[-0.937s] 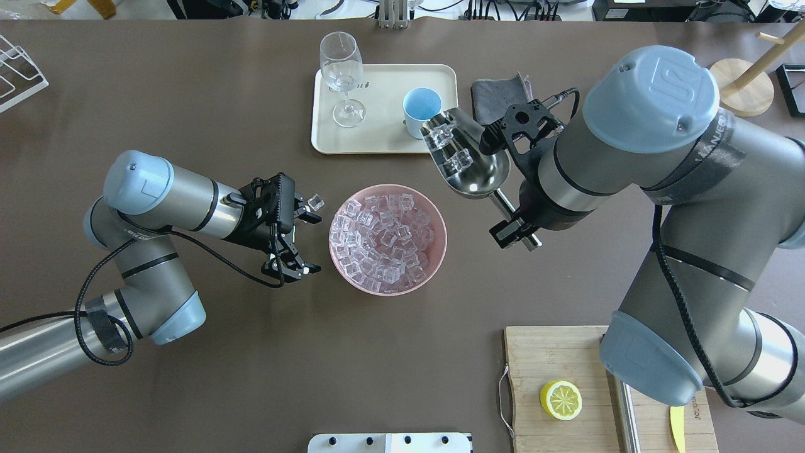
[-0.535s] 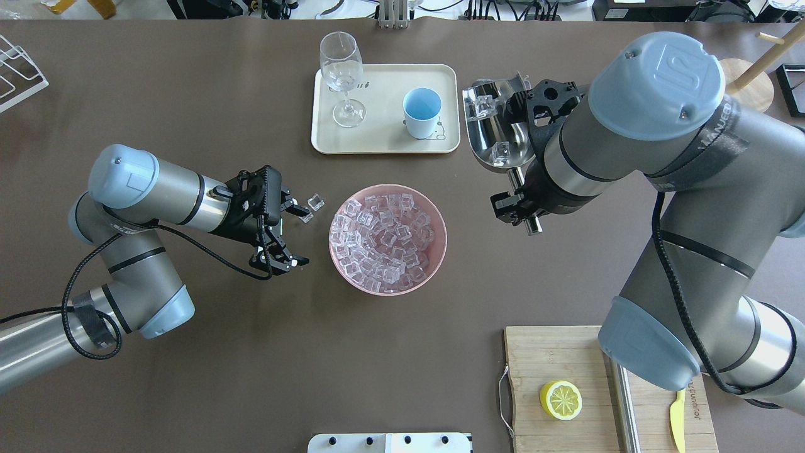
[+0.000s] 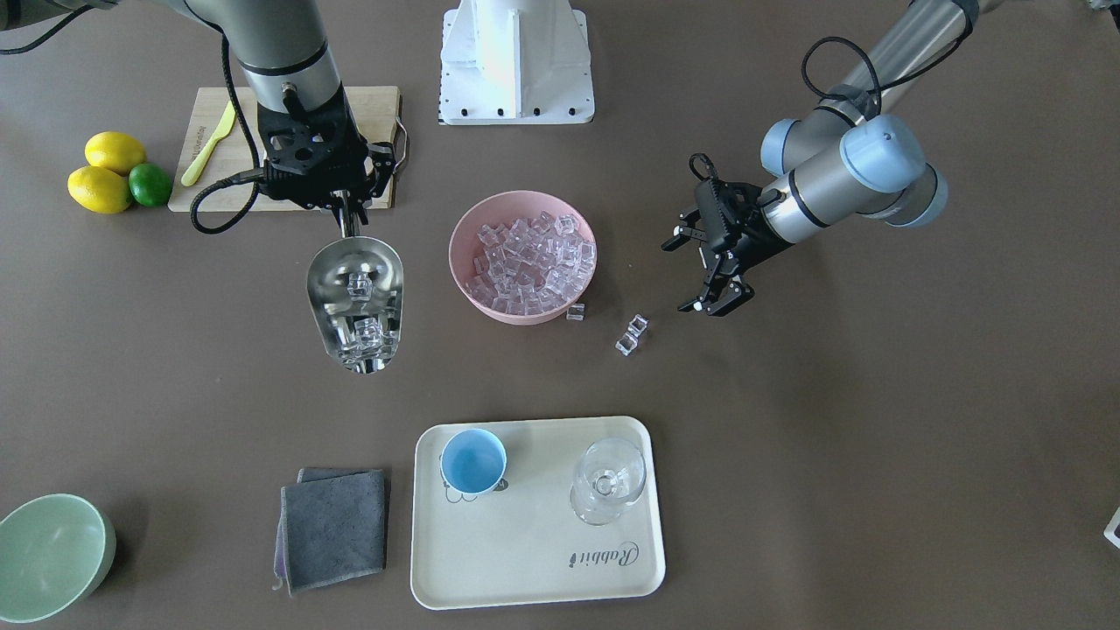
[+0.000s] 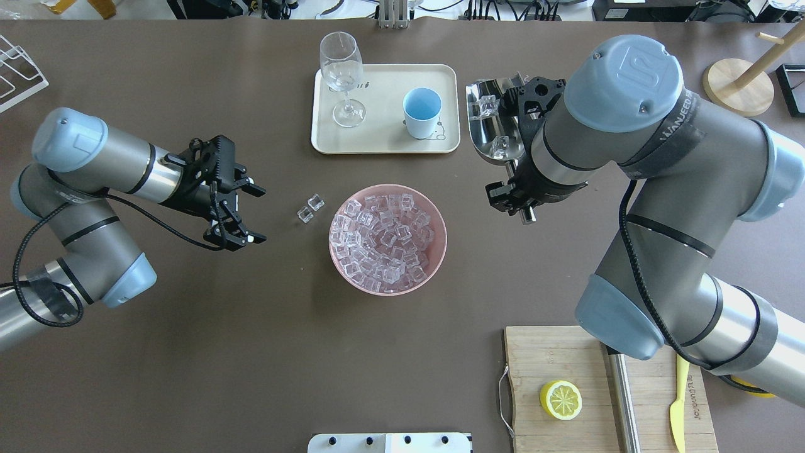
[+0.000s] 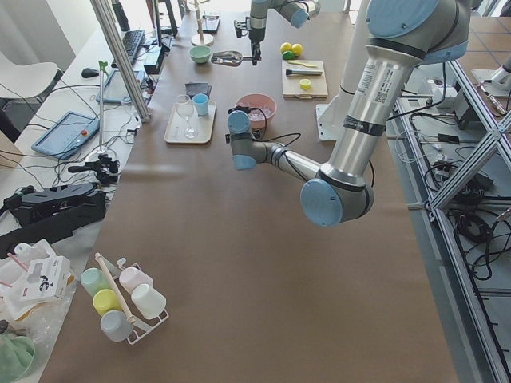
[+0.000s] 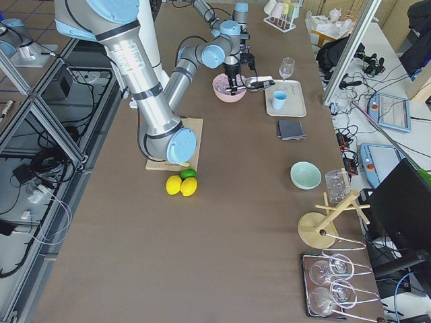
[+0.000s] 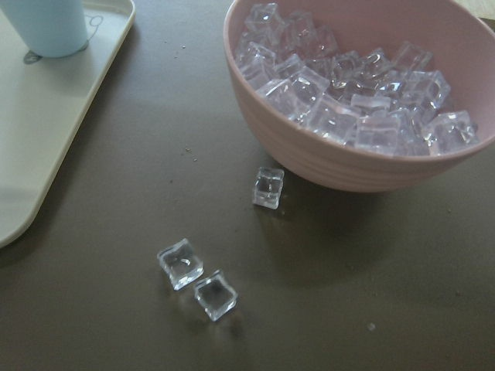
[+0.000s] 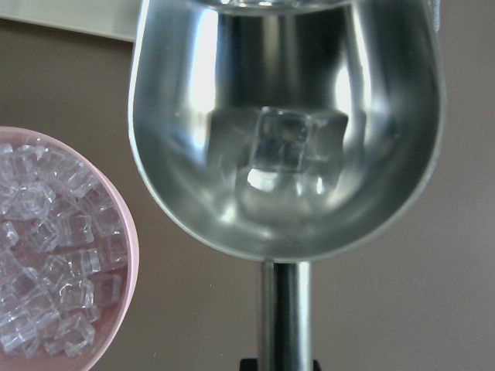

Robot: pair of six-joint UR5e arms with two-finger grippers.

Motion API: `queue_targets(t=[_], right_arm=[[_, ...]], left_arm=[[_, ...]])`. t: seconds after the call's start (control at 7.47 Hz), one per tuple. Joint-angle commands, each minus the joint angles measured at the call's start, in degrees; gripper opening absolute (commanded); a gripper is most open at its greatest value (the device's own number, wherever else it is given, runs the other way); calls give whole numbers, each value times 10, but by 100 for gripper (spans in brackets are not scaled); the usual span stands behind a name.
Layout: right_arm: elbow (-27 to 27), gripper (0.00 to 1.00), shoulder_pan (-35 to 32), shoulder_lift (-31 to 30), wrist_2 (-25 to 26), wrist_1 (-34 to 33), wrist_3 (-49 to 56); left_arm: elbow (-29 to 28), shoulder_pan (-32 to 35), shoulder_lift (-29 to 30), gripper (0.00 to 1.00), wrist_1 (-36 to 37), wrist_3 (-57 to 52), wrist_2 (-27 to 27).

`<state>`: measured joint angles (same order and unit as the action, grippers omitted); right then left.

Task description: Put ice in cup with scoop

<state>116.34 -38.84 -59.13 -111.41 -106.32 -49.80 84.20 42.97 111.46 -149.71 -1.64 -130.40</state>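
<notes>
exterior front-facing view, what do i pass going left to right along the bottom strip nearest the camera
pale green bowl → grey cloth → cup → wine glass; the tray under the last two is left out since it spans both.

Steel scoop (image 3: 354, 302) is gleaming silver, mirror-bright w/ white glare streaks; ice (image 3: 525, 254) is showing clear & glassy inside pink bowl (image 7: 348, 166); cup (image 4: 421, 107) is showing lt blue, paler at rim; tray (image 3: 525, 560) is showing cream w/ grey "Rabbit" script; cloth (image 3: 337, 525) is looking dk grey; table (image 3: 875, 437) is showing matt brown; lemons (image 3: 101, 188) are glowing yellow, lime (image 3: 150, 185) green; 2nd bowl (image 3: 52, 556) is looking pale green.
</notes>
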Motion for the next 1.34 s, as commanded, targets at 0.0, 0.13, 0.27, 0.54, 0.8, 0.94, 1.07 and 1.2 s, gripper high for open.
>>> queue_targets(t=[0.0,0.13,0.27,0.54,0.8,0.94,1.07,1.2], right_arm=[[-49,0,-25,16,-119,-4,39],[-83,0,-30,46,-149,-28,44],[-112,0,-33,81,-168,-61,56],[-214,0,-55,150,-222,-78,65],[-293,0,-80,195,-279,-81,66],[-326,0,-84,214,-287,-81,66],[-331,0,-84,218,-303,-81,66],[-331,0,-83,218,-318,-82,65]], left_arm=[[19,59,-65,99,5,-9,-49],[24,75,-86,99,5,-34,-54],[20,101,-105,99,7,-37,-77],[18,140,-144,99,8,-94,-79],[-8,209,-158,99,42,-112,-157],[-30,248,-162,99,44,-131,-185],[-28,280,-208,99,44,-139,-191],[-30,310,-228,99,44,-139,-191]])
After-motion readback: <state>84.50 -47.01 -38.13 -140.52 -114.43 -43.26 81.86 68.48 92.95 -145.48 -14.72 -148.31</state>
